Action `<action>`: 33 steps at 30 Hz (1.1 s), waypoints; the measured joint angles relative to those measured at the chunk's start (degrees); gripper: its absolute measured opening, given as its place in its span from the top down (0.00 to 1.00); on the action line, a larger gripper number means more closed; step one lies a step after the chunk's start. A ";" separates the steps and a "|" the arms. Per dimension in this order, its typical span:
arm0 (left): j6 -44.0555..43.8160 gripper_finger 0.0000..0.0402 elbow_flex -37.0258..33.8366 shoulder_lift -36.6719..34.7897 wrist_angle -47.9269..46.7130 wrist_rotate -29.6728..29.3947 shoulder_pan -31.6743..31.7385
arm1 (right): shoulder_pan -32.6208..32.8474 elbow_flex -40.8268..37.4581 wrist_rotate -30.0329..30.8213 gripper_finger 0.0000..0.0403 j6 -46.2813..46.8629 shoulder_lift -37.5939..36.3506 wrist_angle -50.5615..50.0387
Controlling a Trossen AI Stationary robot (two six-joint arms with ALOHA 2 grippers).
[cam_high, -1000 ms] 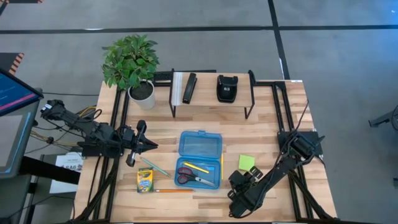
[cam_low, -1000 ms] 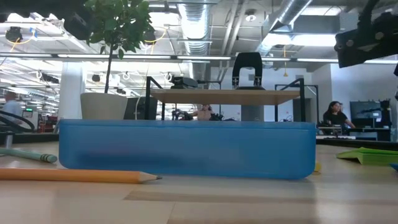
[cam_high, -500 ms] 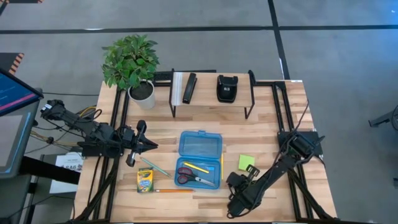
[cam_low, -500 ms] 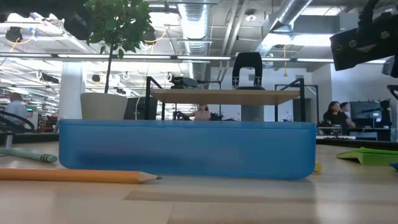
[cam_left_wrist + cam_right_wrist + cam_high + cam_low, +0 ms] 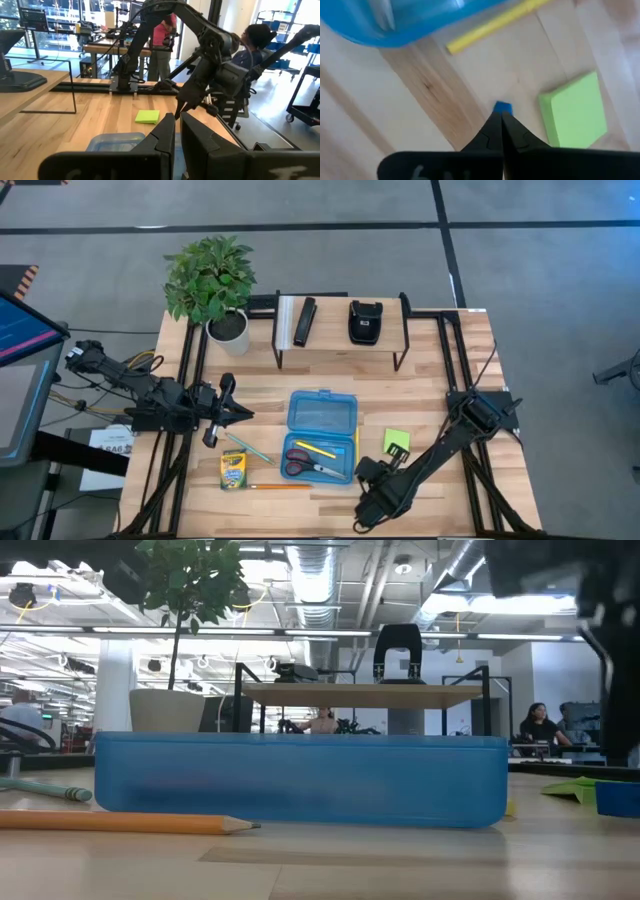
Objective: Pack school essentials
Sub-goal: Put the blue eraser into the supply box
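From above, the right gripper [image 5: 368, 473] is hanging at lower centre, just right of the blue case [image 5: 321, 436] holding the scissors [image 5: 300, 464]; the left gripper [image 5: 243, 414] is waiting at left.

In the right wrist view, its fingers are pressed together, tips pointing at the small blue eraser [image 5: 503, 107] beside the sticky-note pad [image 5: 574, 111]. Descending with them together would likely be nudging the eraser away instead of gripping it.

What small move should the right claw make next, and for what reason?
Probably the right claw should open its fingers and lower around the small blue eraser. In the right wrist view its tips appear closed together just short of the eraser, which lies on the wood beside the lime-green sticky-note pad, outside the blue pencil case. The left claw waits by the table's left side.
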 joint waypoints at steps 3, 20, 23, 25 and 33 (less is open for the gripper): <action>-0.01 0.96 0.00 0.00 -0.01 0.00 0.00 | -0.36 2.74 1.57 1.00 -1.86 -0.03 -1.49; 0.22 0.96 0.00 0.00 -0.02 0.02 0.00 | -1.33 4.92 -0.88 0.71 -13.23 -4.62 -5.81; 0.20 0.96 0.00 0.00 0.00 0.16 0.00 | -1.35 -2.22 -0.92 0.69 -12.75 -12.65 1.91; 0.19 0.96 0.00 0.00 -0.02 0.37 0.00 | -1.35 -8.68 -0.89 0.70 -12.72 -18.76 9.63; 0.20 0.96 0.00 0.00 -0.01 0.34 0.00 | -0.85 -29.07 -5.31 0.68 -12.08 -30.58 32.93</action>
